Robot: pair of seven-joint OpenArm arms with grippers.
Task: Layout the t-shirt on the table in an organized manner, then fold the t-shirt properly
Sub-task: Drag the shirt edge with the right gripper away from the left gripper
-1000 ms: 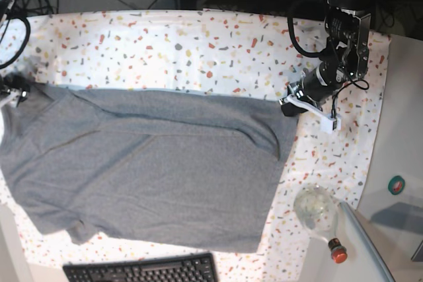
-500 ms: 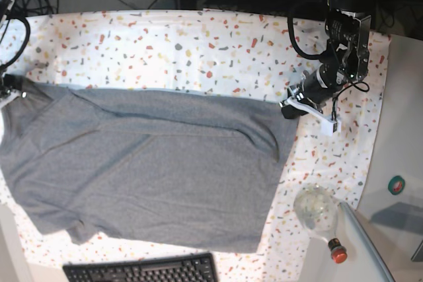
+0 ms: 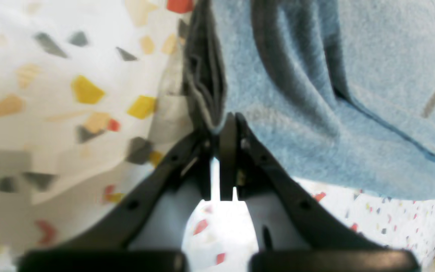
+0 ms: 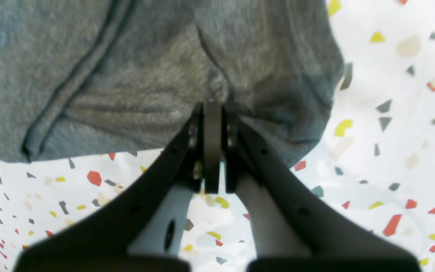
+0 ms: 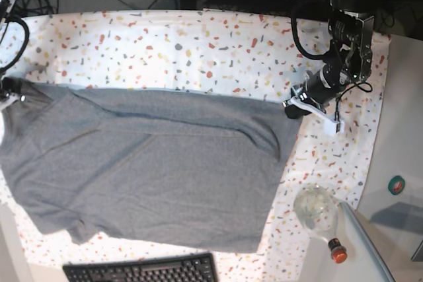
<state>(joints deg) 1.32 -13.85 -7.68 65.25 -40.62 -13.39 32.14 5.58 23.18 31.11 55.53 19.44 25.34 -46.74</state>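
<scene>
At the near edge we see a keyboard (image 5: 142,270), with a glass bottle (image 5: 319,214) to its right. The t-shirt (image 5: 149,166) lies spread flat across the table (image 5: 198,44), one folded edge running along its far side. We note the right gripper (image 4: 213,109) clamped on a bunched shirt edge at the table's left. The left gripper (image 3: 228,124) pinches the shirt's corner at the right, fingers together on the fabric.

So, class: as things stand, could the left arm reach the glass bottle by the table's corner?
Probably not straight away: the left gripper is shut on the t-shirt edge, so it must let go first; the table towards the glass bottle looks open.
</scene>
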